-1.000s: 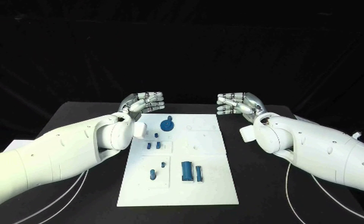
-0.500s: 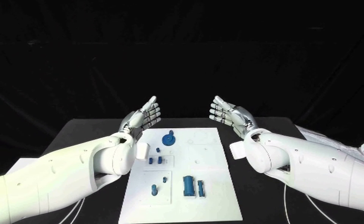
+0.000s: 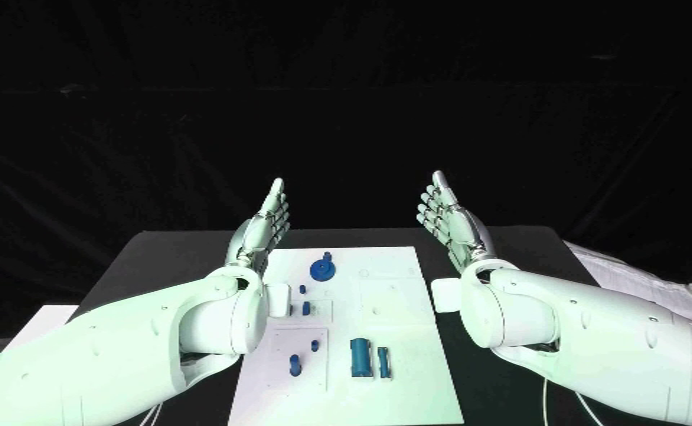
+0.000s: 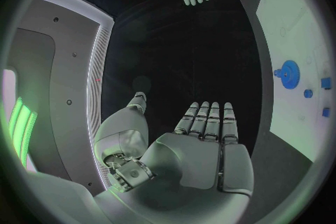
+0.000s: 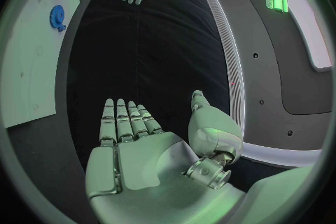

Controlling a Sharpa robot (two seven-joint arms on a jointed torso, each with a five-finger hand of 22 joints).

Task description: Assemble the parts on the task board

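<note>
Head view: my left robot hand [image 3: 261, 227] and right robot hand [image 3: 450, 225] both flat, released, raised either side of task board [image 3: 404, 326] mid-counter [image 3: 159, 256]. Eight blue parts [image 3: 359, 357] on it, gear [image 3: 320, 268] farthest.

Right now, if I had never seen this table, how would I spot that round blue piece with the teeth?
Find the white task board in the middle of the black table, between the two raised arms. Look at its far end, on the side of the left hand. The gear lies there: a toothed blue disc, wider than the small pegs and upright blocks nearer the robot.
</note>
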